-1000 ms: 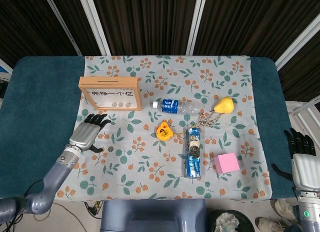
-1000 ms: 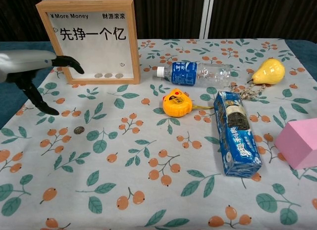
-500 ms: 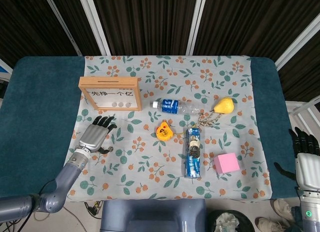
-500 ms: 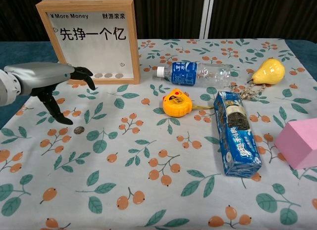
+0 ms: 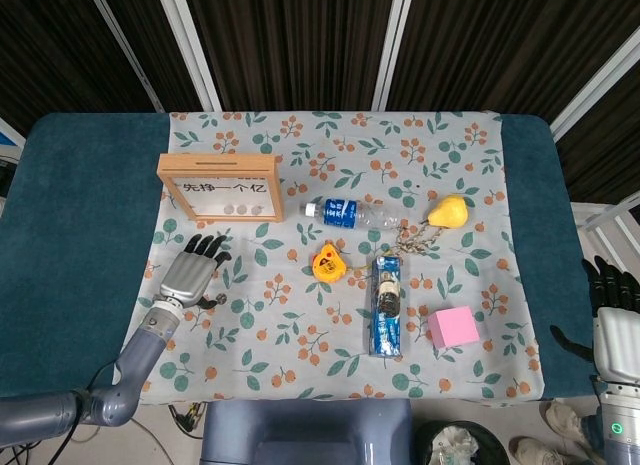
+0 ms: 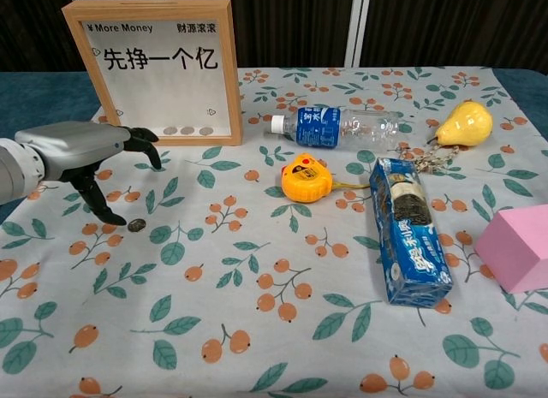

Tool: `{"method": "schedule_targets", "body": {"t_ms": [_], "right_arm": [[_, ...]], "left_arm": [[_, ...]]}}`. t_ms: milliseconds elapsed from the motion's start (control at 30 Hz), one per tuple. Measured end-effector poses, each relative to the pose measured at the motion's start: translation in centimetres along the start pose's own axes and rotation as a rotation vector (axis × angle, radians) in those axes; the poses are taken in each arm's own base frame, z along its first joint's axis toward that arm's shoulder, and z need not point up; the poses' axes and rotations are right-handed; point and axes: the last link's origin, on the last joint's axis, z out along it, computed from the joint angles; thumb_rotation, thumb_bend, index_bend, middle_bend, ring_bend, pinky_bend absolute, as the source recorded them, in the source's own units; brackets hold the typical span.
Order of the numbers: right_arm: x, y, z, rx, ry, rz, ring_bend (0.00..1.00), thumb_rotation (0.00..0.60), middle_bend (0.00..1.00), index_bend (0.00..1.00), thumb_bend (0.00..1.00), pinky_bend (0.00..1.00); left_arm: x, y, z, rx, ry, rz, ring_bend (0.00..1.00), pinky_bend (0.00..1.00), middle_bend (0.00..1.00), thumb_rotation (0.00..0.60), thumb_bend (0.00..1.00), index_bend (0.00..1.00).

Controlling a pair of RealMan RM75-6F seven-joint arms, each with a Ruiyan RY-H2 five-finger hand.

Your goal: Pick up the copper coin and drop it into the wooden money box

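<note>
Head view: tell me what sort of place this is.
Probably a robot test station, not a home: a table with a floral cloth, unrelated props like a wooden money box and pink block, dark slatted panels behind.

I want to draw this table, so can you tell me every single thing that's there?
wooden money box: 1, tan frame, white front, upright at back left
copper coin: 1, brownish, flat on cloth near left robot hand
water bottle: 1, clear, blue label, lying at centre back
pear: 1, yellow, back right
tape measure: 1, orange-yellow, centre
cookie pack: 1, blue, lying right of centre
block: 1, pink, right edge
tablecloth: 1, floral
left robot hand: grey and black, fingertips beside coin
right robot hand: off table's right edge
</note>
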Motion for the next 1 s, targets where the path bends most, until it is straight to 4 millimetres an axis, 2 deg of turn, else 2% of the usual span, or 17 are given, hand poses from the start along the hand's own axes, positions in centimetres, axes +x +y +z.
{"method": "schedule_targets", "body": {"t_ms": [1000], "right_arm": [[0.0,0.3,0.1,-0.026,0.003,0.003,0.00,0.600,0.00,0.00,0.24,0.00]], "left_arm": [[-1.2,1.1,1.1,-0.022,0.002,0.063,0.00,0.00,0.00,0.600,0.09,0.30]]}}
